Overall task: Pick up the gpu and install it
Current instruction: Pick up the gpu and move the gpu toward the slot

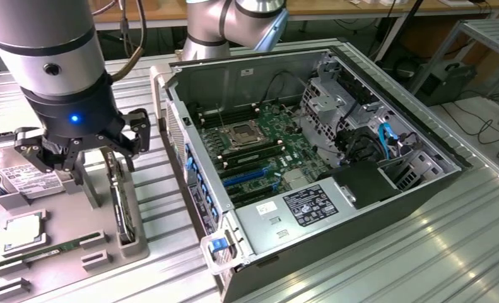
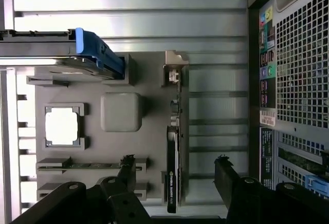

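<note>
The gpu [image 1: 123,208] stands on edge in a slot of the grey holder block [image 1: 68,268] at the exterior view's left, a thin dark slab. In the wrist view the gpu [image 2: 172,167] is seen edge-on, its silver bracket end toward the far side of the holder [image 2: 154,95]. My gripper [image 1: 93,158] hangs just above it, open, with one finger on each side of the card. The fingertips [image 2: 127,168] straddle the card without touching it, and the gripper [image 2: 175,175] holds nothing.
The open computer case [image 1: 384,208] lies right of the holder, with its motherboard and blue slots [image 1: 249,177] exposed. The holder also carries a silver hard drive [image 1: 30,180], a CPU [image 1: 22,230] and a RAM stick [image 1: 52,249]. The case's rear panel [image 2: 298,80] stands close beside the holder.
</note>
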Robot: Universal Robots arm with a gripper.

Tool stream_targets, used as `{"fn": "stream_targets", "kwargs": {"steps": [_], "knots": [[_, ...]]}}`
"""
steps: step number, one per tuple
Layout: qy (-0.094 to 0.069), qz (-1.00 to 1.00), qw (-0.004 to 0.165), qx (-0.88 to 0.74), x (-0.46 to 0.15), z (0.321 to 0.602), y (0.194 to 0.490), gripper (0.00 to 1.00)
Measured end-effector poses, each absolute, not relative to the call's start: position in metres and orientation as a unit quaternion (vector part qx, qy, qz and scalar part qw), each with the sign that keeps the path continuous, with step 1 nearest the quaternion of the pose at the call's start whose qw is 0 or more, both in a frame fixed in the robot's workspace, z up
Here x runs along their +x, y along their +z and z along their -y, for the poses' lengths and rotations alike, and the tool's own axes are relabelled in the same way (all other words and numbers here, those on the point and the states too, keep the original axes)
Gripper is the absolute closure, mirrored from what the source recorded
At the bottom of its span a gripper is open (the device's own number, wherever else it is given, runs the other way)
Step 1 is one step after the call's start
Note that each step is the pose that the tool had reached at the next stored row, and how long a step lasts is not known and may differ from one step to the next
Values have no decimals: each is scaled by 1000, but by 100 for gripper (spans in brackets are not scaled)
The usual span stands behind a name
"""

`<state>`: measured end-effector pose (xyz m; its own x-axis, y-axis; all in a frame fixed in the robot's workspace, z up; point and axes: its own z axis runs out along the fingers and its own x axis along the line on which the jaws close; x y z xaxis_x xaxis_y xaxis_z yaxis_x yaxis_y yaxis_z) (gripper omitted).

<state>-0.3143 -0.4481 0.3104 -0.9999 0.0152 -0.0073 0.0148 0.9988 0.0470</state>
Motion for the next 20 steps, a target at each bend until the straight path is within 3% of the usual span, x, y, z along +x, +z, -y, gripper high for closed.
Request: {"fn": "stream_targets", "kwargs": {"steps": [20], "knots": [[23,-1000,3,5,-314,452,276,27]]}}
